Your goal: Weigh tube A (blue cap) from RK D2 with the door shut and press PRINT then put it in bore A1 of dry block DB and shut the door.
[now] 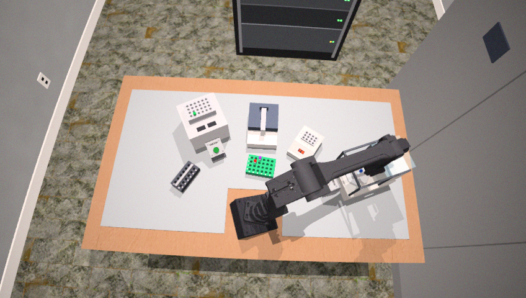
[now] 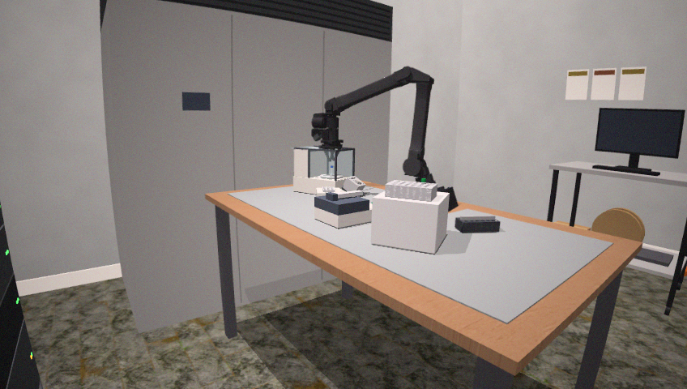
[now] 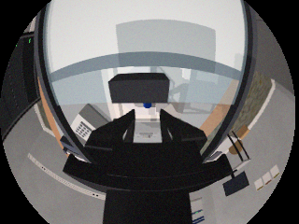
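Now, tube: upright inside the balance (image 1: 360, 197) (image 2: 305, 185) (image 3: 249, 47), blue cap (image 1: 360, 171) (image 2: 331, 166) (image 3: 148, 105) below the fingertips
Gripper (image 1: 371, 170) (image 2: 330, 155) (image 3: 147, 112): partly open (holding nothing)
Approach: probably straight down

No readable text anywhere. Marks on the balance's front (image 3: 147, 135), seen between the jaws, are too small; same for the green-disc box (image 1: 210, 146), well apart from the jaws.

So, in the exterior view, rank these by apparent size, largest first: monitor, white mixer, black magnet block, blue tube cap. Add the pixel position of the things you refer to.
1. White mixer (image 1: 201, 127) (image 2: 408, 222)
2. Monitor (image 2: 638, 130)
Those two look close, so their order is unsure.
3. Black magnet block (image 1: 185, 176) (image 2: 477, 225)
4. Blue tube cap (image 1: 360, 171) (image 2: 331, 166) (image 3: 148, 105)
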`<state>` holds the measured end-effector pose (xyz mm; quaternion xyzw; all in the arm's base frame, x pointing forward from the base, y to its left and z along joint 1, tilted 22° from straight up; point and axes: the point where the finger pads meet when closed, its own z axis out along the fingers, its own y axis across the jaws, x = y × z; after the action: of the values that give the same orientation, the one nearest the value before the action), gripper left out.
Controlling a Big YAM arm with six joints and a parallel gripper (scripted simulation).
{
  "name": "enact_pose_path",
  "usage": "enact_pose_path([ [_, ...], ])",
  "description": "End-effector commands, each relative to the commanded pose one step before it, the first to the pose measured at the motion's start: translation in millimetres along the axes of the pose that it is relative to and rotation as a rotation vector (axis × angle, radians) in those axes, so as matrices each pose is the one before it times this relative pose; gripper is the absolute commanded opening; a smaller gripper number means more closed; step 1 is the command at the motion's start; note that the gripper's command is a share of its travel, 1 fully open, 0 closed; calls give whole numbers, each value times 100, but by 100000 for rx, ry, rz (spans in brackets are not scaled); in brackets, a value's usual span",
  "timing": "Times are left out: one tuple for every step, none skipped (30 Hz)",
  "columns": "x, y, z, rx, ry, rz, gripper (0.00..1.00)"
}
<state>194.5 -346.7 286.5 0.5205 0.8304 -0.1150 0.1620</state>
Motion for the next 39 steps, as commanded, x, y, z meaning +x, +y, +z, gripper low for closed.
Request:
enact_pose_path([
  [-247,-316,1235,55,744,-356,36],
  [1,-44,169,48,3,94,36],
  [1,-32,169,35,3,70,36],
  [3,2,167,-2,1,-6,36],
  [0,0,0,0,0,0,36],
  [0,0,0,0,0,0,36],
  [12,226,152,-209,-11,-353,36],
  [1,-10,149,2,3,-39,36],
  [-9,-12,-174,-10,-434,36,36],
  [-832,181,-1601,-230,-3058,598,36],
  [0,0,1,0,0,0,36],
  [739,-212,1270,221,2620,-563,36],
  [152,-2,403,38,499,-17,36],
  [-10,-4,178,22,242,17,36],
  [71,-14,93,30,381,12,36],
  [23,-12,63,15,121,21,36],
  [-60,-8,50,-4,-245,39,36],
  [-29,-10,50,2,-119,32,36],
  [37,-15,51,20,150,21,36],
  [37,-14,51,21,151,19,36],
  [-23,-11,50,8,-94,31,36],
  [0,0,0,0,0,0,36],
  [0,0,0,0,0,0,36],
  [-142,-16,-179,4,-152,73,36],
  [128,-8,261,16,128,-1,36],
  [-39,-10,30,-7,-269,22,36],
  [10,-9,83,14,109,15,36],
  [94,-10,56,28,391,-8,36],
  [4,4,50,1,13,-13,36],
  [-91,16,49,-32,-376,-9,36],
  [-9,10,50,-14,-42,-21,36],
  [38,-1,51,4,148,-9,36],
  [33,-11,51,17,134,15,36],
  [-25,-11,51,10,-102,34,36],
  [-31,-5,50,0,-125,23,36],
  [18,2,50,-1,69,-10,36],
  [32,11,50,-5,125,-35,36],
  [-7,13,50,-14,-31,-29,36],
  [0,0,0,0,0,0,36],
])
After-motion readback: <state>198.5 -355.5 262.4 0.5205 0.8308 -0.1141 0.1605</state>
